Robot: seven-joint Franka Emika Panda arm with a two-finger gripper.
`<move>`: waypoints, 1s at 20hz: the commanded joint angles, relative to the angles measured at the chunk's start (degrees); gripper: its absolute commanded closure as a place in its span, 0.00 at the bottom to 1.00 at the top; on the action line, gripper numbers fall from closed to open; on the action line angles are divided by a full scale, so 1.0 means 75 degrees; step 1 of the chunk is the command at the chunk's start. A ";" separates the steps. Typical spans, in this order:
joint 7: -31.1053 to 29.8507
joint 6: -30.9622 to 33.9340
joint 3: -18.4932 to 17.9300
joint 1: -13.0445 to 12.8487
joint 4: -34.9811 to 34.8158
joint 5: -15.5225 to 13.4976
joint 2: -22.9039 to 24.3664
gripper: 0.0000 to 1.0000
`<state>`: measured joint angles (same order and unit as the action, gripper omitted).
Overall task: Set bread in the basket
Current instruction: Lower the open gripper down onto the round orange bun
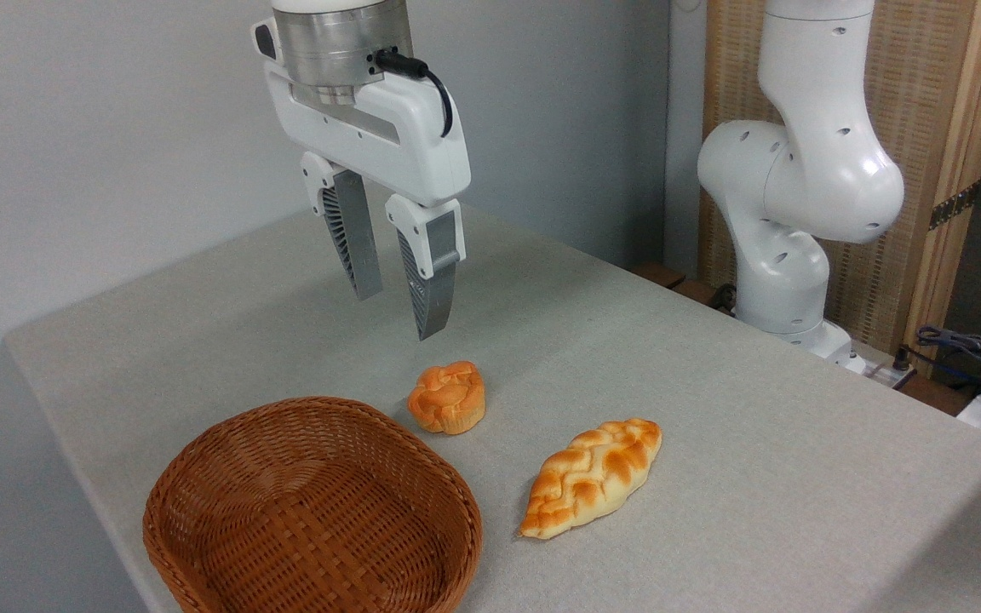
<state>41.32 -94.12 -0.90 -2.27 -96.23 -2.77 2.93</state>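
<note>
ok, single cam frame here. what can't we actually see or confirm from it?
- Basket: near rim cut off by the bottom edge of the camera view.
- Gripper: the wrist above runs out of the top edge; the fingers hang open above the bread, their height over it unclear from this one angle.
- Arm base: foot partly hidden behind the table edge.
- Cables at right: too small to identify.

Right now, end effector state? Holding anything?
End effector: open, holding nothing, hanging above the bread, which sits on the table beside the basket.
</note>
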 commanded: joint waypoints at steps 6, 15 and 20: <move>0.0068 0.0257 -0.0150 -0.0073 0.0175 -0.0146 -0.0074 0.00; 0.0080 -0.0960 -0.0138 -0.0283 -0.2038 -0.0533 0.1143 0.00; 0.0080 -0.2422 -0.0150 -0.0973 -0.3923 -0.0521 0.1870 0.00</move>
<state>41.34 -103.84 -1.07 -5.52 -114.30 -5.67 11.41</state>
